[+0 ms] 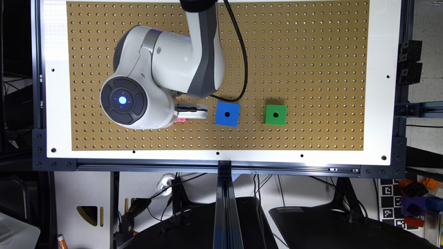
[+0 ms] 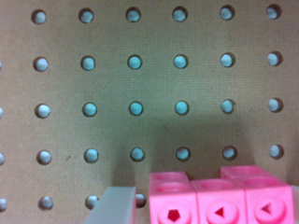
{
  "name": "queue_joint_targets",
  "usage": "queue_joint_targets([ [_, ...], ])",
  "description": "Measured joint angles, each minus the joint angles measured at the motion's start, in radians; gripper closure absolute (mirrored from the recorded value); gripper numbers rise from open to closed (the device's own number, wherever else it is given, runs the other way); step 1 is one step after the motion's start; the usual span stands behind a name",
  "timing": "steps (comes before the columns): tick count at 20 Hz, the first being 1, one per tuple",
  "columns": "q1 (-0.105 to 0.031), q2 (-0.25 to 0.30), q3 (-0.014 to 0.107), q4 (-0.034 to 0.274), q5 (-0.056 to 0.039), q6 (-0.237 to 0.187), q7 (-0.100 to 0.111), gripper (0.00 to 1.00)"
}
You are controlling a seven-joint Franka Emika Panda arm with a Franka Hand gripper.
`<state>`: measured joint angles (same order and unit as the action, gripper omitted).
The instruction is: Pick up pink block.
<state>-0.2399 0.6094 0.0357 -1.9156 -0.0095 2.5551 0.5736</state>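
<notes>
Pegboard [image 1: 311, 52] bears the pink block [image 2: 219, 200] beside one finger [image 2: 114, 205]; jaws' state unclear.

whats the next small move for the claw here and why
Probably close on the pink block. In the wrist view one finger stands just beside the block's end, low near the pegboard, so the claw looks to be at grasp height. The other finger is barely in frame at the right edge, so confirm it straddles first.

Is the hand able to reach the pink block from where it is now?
Probably yes. In the wrist view the pink block lies close under the camera, with one finger right beside it. In the exterior view the hand sits directly over it; nothing blocks.
</notes>
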Motion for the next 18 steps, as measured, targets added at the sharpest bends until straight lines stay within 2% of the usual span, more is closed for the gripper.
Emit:
queue_joint_targets([
  [6,0.0,0.003,0.0,0.007,0.0,0.0,0.0,0.0],
  [14,0.0,0.008,0.007,0.021,0.0,0.0,0.001,0.0],
  [15,0.0,0.011,0.008,0.022,0.0,0.0,0.001,1.0],
  [18,0.0,0.011,0.008,0.022,0.0,0.0,0.001,1.0],
])
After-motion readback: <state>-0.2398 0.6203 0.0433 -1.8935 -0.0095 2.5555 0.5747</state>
